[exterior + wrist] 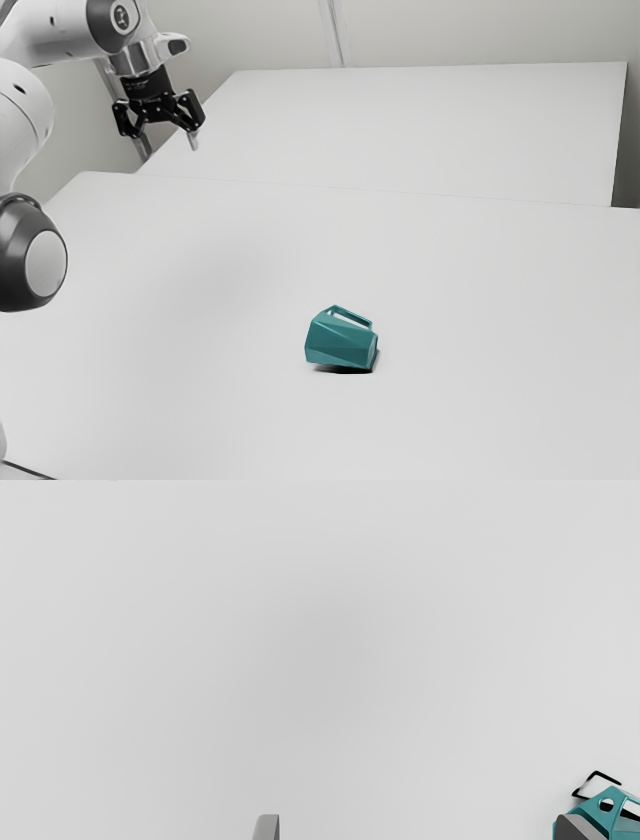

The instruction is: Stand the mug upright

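The gripper (168, 145) hangs high above the table near the exterior view's upper left, well apart from the mug. A teal faceted mug (340, 345) lies tipped on its side on the white table, its handle on the upper side. In the wrist view the gripper (421, 826) stands open, its fingers wide apart with nothing between them. Part of the mug (591, 808) appears there below and behind one fingertip, partly hidden by it and cut off by the picture's edge. Which way the mug's mouth points I cannot tell.
The broad white table (220, 380) carries the mug. Beyond it stands another white surface (420, 130), with pale walls behind. The arm's links fill the exterior view's left edge, and a dark cable (28, 470) runs at its lower left corner.
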Controlling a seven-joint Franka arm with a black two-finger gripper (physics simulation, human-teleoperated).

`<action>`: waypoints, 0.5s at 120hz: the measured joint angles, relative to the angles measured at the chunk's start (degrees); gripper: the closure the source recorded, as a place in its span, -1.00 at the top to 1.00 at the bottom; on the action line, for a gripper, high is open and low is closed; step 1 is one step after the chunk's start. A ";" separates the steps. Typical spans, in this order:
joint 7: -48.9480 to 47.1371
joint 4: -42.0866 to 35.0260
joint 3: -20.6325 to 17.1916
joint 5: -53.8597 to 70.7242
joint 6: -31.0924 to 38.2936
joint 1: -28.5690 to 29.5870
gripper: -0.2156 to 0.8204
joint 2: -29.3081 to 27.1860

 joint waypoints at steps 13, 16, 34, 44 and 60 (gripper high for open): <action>0.03 -0.48 0.08 0.06 0.05 -0.04 0.58 -0.64; 0.05 -0.96 0.09 0.07 0.05 -0.04 0.58 -1.20; -0.03 -13.20 -0.37 -2.11 1.78 -0.48 0.58 -10.38; -0.05 -23.18 -1.43 -3.13 5.83 -1.15 0.58 -16.06; 0.04 -34.62 -2.22 -7.47 11.77 -3.19 0.58 -22.65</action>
